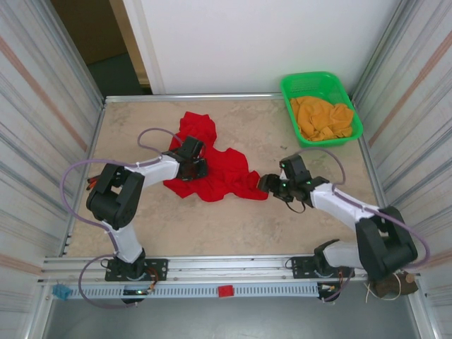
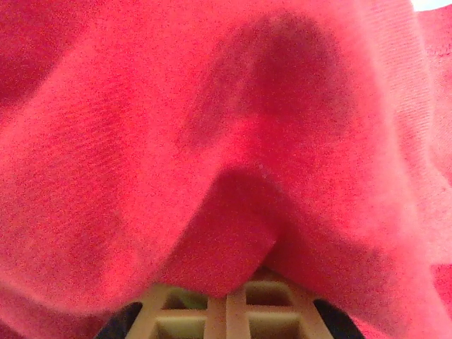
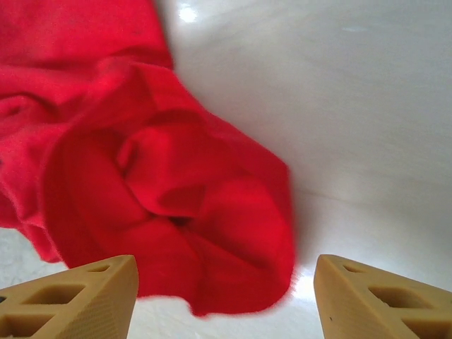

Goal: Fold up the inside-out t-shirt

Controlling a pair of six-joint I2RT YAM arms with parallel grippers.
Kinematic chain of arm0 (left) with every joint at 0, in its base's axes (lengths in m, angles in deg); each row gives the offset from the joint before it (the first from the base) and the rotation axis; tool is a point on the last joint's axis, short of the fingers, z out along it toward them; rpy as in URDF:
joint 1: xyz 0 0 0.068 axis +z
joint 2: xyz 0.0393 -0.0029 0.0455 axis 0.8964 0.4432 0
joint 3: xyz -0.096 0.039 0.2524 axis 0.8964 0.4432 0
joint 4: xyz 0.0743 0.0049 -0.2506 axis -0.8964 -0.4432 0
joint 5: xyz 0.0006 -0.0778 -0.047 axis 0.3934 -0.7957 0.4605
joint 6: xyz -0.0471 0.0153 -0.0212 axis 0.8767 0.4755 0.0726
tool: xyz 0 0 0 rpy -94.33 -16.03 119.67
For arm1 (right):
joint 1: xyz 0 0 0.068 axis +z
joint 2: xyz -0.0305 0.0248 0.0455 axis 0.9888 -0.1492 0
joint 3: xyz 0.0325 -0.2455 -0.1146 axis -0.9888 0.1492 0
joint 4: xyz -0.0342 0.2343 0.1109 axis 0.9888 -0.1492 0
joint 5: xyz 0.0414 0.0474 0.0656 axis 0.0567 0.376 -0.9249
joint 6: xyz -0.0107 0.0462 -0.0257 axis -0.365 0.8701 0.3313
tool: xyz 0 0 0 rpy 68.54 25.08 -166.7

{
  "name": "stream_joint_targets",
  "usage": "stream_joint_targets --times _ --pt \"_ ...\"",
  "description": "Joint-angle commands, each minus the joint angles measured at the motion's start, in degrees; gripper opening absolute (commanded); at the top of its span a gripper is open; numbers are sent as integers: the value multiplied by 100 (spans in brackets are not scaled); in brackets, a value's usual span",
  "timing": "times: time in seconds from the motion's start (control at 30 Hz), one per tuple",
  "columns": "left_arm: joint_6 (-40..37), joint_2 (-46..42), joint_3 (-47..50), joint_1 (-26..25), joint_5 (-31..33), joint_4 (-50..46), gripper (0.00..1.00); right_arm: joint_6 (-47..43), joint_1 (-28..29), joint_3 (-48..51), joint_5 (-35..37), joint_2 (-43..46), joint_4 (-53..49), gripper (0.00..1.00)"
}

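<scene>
Crumpled red shirt, one gripper clamped on it, the other spread at its tip.
On the table (image 1: pixel 240 226) the inside-out t-shirt (image 1: pixel 222 176) lies bunched, its long axis slanting from far-left to near-right. The left gripper (image 1: pixel 192 168) sits over its middle, closed with cloth pinched. The right gripper (image 1: pixel 268 185), fingers apart, has the near-right tip just ahead and is nearer that end.

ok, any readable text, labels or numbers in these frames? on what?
None readable.
t-shirt: plain red, no print or label visible.
basket: no marking visible.
red tag and blue tag on the front rail: too small to read.
</scene>
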Motion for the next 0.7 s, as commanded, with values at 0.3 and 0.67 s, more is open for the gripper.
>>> stream_joint_targets --times 0.3,0.67 --pt "-110 -1329 5 3 -152 -511 12 -79 672 -1051 232 -1469 639 16" --pt "77 -3546 1229 438 41 -1119 57 -97 -148 -247 638 1497 -527 0"
